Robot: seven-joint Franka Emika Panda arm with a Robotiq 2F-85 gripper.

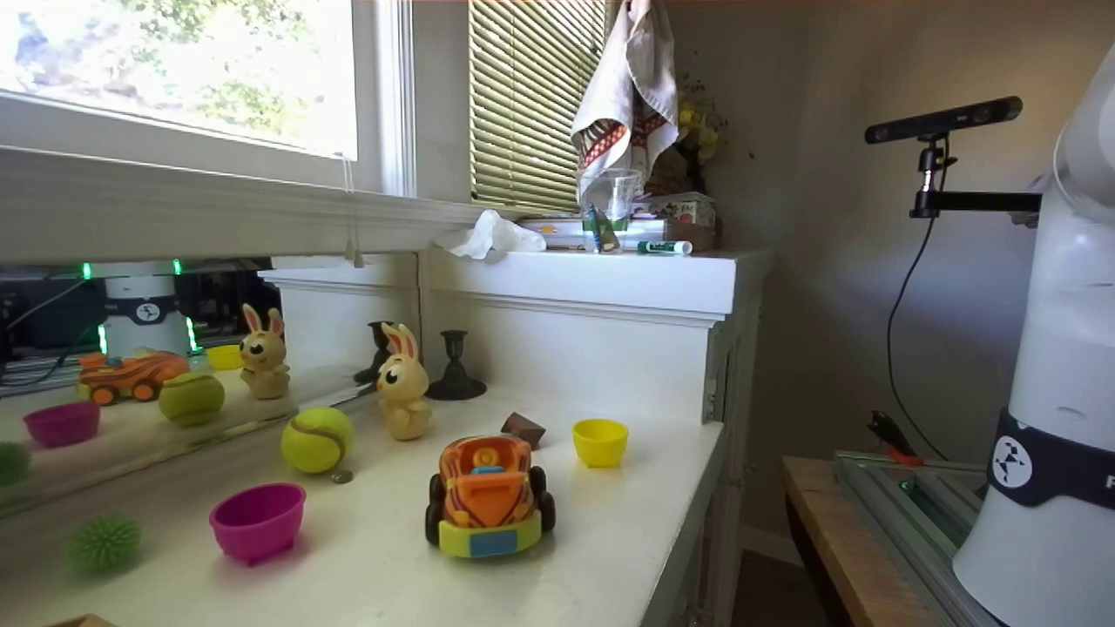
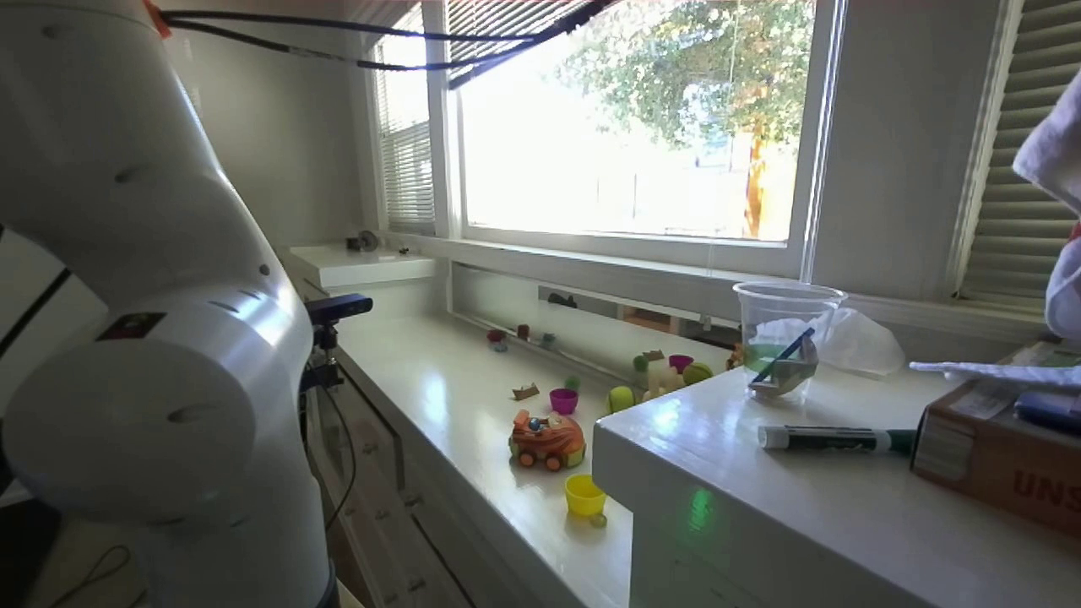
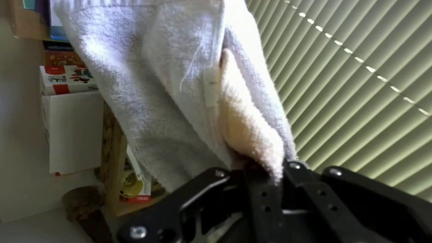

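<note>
A towel (image 3: 162, 91) hangs from the fingers (image 3: 261, 195), held at its upper end

Largest is the white counter (image 1: 366, 575), with the robot arm (image 2: 177, 355), the only one, standing alongside it. Slatted blinds (image 1: 523, 113) rise behind the raised ledge (image 2: 701, 431) at the counter's end. The towel hangs in front of the blinds and above the ledge: in an exterior view its long axis runs nearly upright, narrow at the top and fanning out lower down. The wrist view shows the fingers brought together on a bunched fold, with only cloth between them; the loose part widens away from them, so the free end would lie below the grip. A cardboard box (image 2: 988, 460) and a clear plastic cup (image 2: 781, 338) sit on the ledge near the towel's lower end; whether the cloth touches either cannot be told. The smallest, a green-and-white marker (image 2: 832, 438), lies near the cup.
</note>
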